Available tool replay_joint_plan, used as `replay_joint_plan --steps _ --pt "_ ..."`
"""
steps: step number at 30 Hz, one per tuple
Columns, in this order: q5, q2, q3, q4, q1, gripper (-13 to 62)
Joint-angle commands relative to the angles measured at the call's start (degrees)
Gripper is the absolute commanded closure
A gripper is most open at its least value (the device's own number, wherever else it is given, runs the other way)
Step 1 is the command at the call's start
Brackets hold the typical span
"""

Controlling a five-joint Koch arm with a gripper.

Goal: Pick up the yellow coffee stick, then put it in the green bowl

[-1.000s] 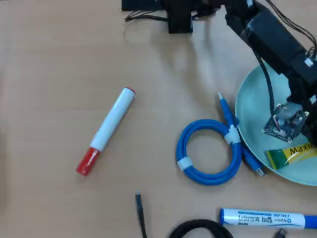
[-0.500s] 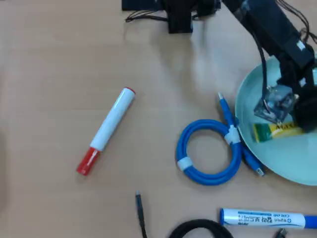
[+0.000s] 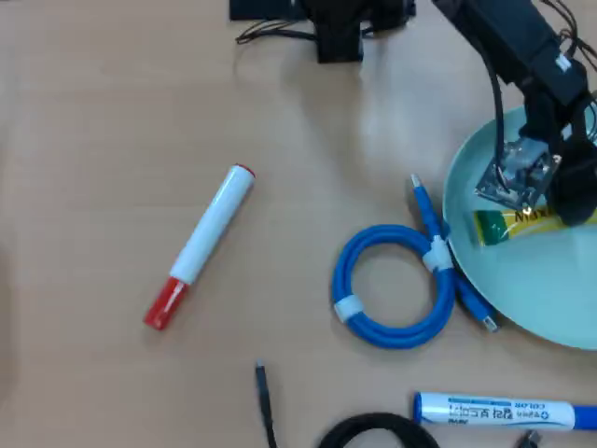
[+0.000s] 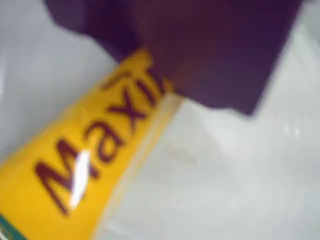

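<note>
Since the earlier frame the yellow coffee stick (image 3: pixel 508 224) has shifted up and a little left inside the green bowl (image 3: pixel 522 299), and the arm has drawn back with it. In the overhead view the claw (image 3: pixel 571 201) sits over the stick's right end, hiding it; the green end points left toward the bowl's rim. The wrist view shows a dark jaw covering the stick (image 4: pixel 85 165) past its red lettering, but I cannot tell whether the claw grips or is parted. A blue cable coil (image 3: pixel 392 285) lies on the bench (image 3: pixel 112 112) just beside the bowl.
</note>
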Motion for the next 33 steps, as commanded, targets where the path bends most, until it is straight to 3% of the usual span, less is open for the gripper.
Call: replay_joint_plan --steps 1,8,10,17,19,25,33 --pt "-2.6 3.1 0.7 8.2 -1.0 55.2" --pt "-8.6 3.4 1.0 10.6 -3.0 51.7" --pt "-8.8 3.4 1.0 11.3 -3.1 43.3" --pt "-8.8 3.3 0.4 14.7 -3.2 0.4" --pt "-8.9 3.4 0.4 15.6 -3.1 -6.9" --pt "-11.0 9.3 -0.6 26.4 -3.3 -8.0" --pt "-10.4 9.1 -23.3 50.4 -2.5 -6.2"
